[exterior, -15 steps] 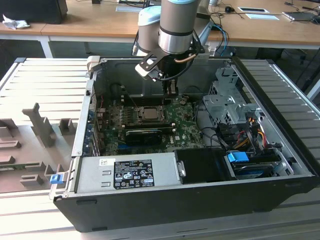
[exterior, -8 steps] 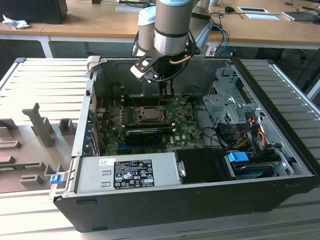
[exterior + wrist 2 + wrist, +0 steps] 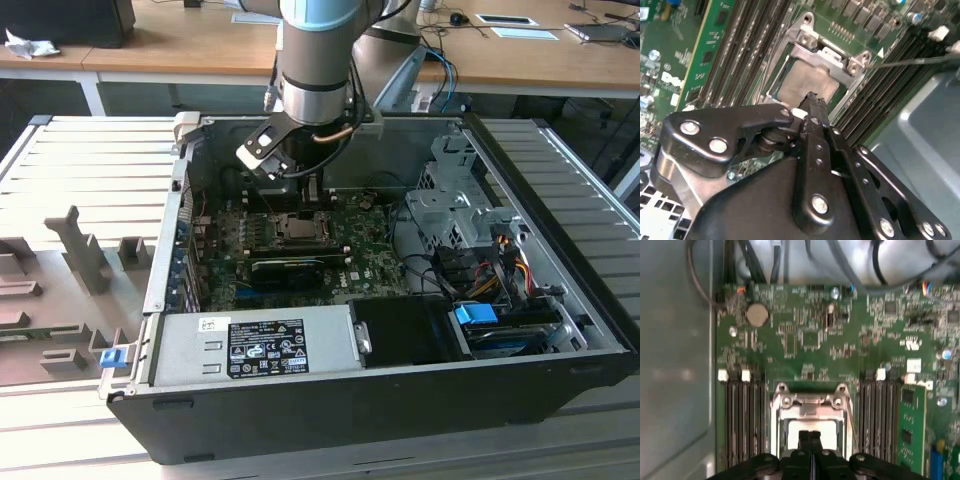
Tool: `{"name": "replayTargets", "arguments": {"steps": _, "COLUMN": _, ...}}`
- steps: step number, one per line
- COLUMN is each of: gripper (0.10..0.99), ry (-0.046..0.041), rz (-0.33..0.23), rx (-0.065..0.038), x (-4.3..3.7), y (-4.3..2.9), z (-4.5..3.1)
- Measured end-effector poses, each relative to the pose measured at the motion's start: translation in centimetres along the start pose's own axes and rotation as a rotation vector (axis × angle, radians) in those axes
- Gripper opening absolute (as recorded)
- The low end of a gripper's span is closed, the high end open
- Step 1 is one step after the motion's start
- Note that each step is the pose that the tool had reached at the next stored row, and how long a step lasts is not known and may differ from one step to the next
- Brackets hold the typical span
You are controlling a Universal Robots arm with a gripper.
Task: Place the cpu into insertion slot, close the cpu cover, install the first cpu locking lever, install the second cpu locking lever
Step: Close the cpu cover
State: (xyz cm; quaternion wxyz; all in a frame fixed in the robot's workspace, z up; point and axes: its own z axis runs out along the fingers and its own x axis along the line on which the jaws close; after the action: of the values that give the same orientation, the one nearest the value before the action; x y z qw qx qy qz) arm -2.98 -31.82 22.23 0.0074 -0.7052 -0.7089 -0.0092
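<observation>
The cpu (image 3: 800, 82) lies flat in the insertion slot (image 3: 297, 228) on the green motherboard, its pale metal top showing. The silver cpu cover (image 3: 829, 50) lies down around it, and the chip shows through the cover's window. In the first wrist view the cpu (image 3: 790, 432) and the cpu cover (image 3: 807, 401) sit between the memory slots. My gripper (image 3: 812, 100) is shut with nothing between its fingers, and its tips are just over the cpu's edge. It also appears as the gripper (image 3: 810, 436) and the gripper (image 3: 312, 195). A thin wire lever (image 3: 910, 61) sticks out sideways from the socket corner.
Black memory slots (image 3: 742, 420) flank the socket on both sides. In the exterior view a grey power supply (image 3: 255, 345) fills the front of the case, with a metal drive cage (image 3: 450, 200) and coloured cables (image 3: 490, 260) on the right. The grey case wall (image 3: 675, 365) stands close.
</observation>
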Motion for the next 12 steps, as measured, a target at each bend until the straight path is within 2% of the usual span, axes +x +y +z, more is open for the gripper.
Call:
{"name": "replayTargets", "arguments": {"steps": 7, "gripper": 0.106, "ry": 0.0001, "rz": -0.005, "rx": -0.002, "x": -0.05, "y": -1.22, "z": 0.29}}
{"name": "replayTargets", "arguments": {"steps": 12, "gripper": 0.106, "ry": 0.0000, "rz": -0.014, "rx": -0.006, "x": -0.06, "y": -1.43, "z": 0.40}}
